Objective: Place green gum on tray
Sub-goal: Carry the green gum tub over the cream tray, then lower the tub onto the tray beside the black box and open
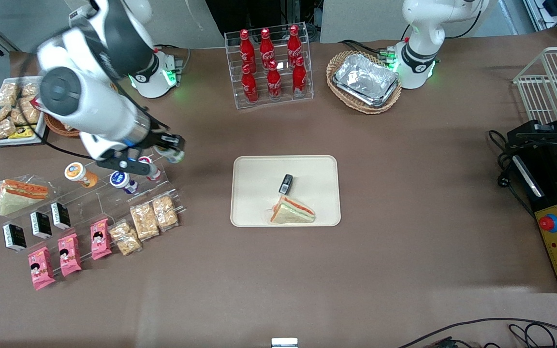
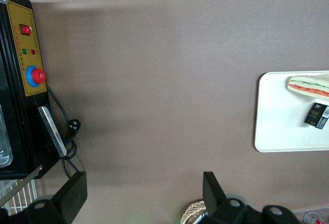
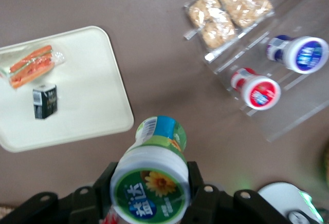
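My right gripper (image 1: 174,150) is shut on the green gum (image 3: 151,178), a small white bottle with a round green-and-white lid and a green label. It holds the bottle above the brown table, just off the clear display stand (image 1: 128,193); the bottle's lid end shows at the gripper tip in the front view (image 1: 176,155). The cream tray (image 1: 259,169) lies toward the parked arm from the gripper, apart from it. It holds a wrapped sandwich (image 1: 292,211) and a small black box (image 1: 285,183). The tray also shows in the right wrist view (image 3: 97,95).
The stand holds an orange-lidded bottle (image 1: 75,172), a blue-lidded bottle (image 1: 120,179), a red-lidded bottle (image 3: 260,91), snack bags (image 1: 148,220), pink packets and black boxes. A cola rack (image 1: 271,65) and a wicker basket of foil trays (image 1: 364,79) stand farther from the front camera.
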Controlling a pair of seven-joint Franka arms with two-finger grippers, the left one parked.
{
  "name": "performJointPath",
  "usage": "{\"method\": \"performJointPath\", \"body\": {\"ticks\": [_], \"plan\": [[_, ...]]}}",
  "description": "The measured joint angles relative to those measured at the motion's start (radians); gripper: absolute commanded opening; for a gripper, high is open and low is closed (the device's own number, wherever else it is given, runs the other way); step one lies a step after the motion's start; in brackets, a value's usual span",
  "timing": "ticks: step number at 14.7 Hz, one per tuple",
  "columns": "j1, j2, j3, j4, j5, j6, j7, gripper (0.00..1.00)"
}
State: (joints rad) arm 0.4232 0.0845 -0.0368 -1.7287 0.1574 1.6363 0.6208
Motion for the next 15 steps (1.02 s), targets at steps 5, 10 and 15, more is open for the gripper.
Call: {"method": "performJointPath", "body": {"ticks": [5, 10, 15], "plan": [[0.109, 0.019, 0.000, -0.212, 0.000, 0.329, 0.120, 0.32], [0.197, 0.107, 0.001, -0.253, 0.023, 0.490, 0.182, 0.33], [0.258, 0.212, 0.004, -0.256, 0.070, 0.571, 0.187, 0.35]]}}
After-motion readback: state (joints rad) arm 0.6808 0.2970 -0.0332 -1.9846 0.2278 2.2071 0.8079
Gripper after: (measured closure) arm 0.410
